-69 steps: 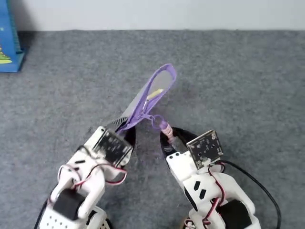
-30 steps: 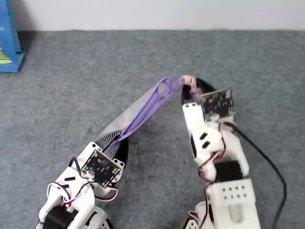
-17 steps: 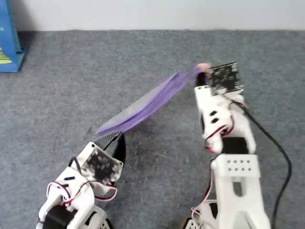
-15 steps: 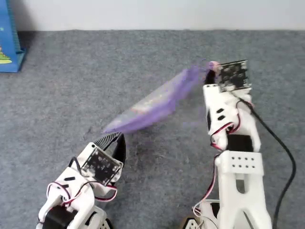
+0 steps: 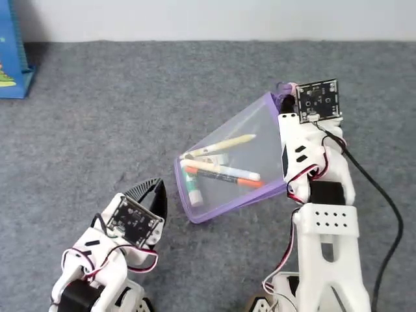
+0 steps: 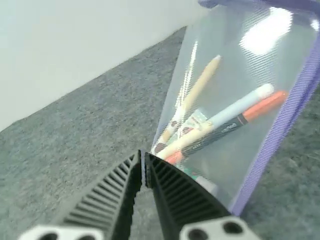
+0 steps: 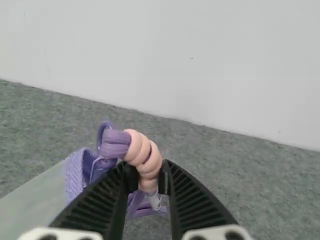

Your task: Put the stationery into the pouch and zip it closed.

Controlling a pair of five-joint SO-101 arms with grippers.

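Grey tabletop (image 5: 97, 110) runs up to a white wall (image 5: 208, 19); the clear purple pouch (image 5: 260, 140) lies slanted between the two arms; the right claw (image 7: 146, 170) is pinched tight on the pink pull (image 7: 142, 150) at the pouch's far corner; pens (image 5: 224, 170) sit inside the pouch, bunched at its near end; the left claw (image 5: 156, 192) is closed with nothing in it, just beside that near end.

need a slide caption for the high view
Right gripper holds the clear purple-trimmed pouch of pens by its pink zipper pull; left gripper sits shut near its corner.
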